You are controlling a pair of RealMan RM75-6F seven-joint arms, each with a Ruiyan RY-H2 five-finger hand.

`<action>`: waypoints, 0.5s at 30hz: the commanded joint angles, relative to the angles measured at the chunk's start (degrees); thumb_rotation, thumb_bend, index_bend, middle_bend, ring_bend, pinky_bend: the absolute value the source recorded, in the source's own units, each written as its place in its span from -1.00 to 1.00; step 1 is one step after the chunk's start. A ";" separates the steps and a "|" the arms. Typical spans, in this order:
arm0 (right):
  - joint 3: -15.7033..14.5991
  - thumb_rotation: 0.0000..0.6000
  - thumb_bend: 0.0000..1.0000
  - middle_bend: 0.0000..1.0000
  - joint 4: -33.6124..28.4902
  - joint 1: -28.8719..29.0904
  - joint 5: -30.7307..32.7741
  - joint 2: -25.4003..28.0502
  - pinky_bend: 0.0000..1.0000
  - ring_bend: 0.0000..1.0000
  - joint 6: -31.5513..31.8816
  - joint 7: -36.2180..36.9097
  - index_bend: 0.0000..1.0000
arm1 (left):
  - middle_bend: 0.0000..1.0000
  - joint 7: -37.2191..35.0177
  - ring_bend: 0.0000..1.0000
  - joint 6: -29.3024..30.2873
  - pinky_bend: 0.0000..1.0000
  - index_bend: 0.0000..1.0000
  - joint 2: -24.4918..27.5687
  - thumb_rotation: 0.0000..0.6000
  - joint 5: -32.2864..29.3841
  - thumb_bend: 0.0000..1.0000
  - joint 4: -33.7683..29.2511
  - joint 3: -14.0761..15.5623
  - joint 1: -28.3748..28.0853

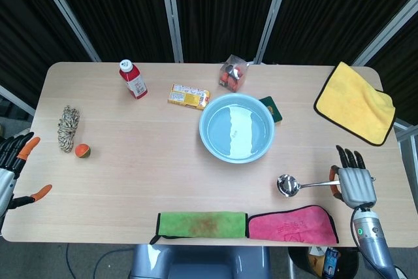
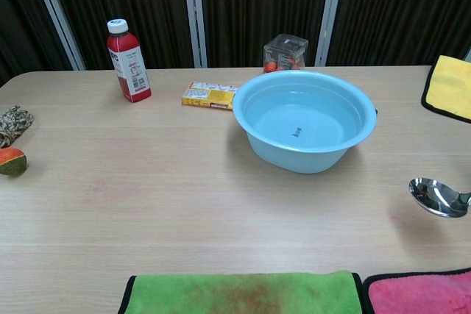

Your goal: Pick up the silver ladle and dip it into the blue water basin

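The silver ladle (image 1: 290,185) hangs a little above the table, bowl to the left; its bowl (image 2: 436,197) shows at the right edge of the chest view. My right hand (image 1: 355,184) grips the handle's end near the front right corner. The blue water basin (image 1: 236,128) holds water at the table's middle, behind and left of the ladle; the basin (image 2: 303,118) also shows in the chest view. My left hand (image 1: 14,169) sits off the table's left edge, fingers apart, holding nothing.
A green cloth (image 1: 201,224) and a pink cloth (image 1: 291,224) lie along the front edge. A yellow cloth (image 1: 356,101) is at the back right. A red bottle (image 1: 133,79), yellow box (image 1: 189,96), clear container (image 1: 233,74), rope bundle (image 1: 68,127) and small ball (image 1: 82,151) stand further off.
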 commanded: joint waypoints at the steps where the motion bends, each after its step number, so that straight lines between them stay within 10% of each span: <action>1: 1.23 1.00 -0.11 -1.00 -3.49 1.46 0.30 2.26 -1.00 -1.00 -0.03 -3.33 0.39 | -1.00 0.10 -1.00 -0.14 -1.00 -1.00 -0.06 0.94 -0.14 -0.66 0.02 -0.02 -0.06; 15: 6.61 1.00 -0.11 -1.00 -12.18 7.01 7.42 8.07 -1.00 -1.00 -2.81 -11.45 0.39 | -1.00 0.11 -1.00 -0.94 -1.00 -1.00 -0.19 0.93 -2.19 -0.67 0.24 -0.71 -0.19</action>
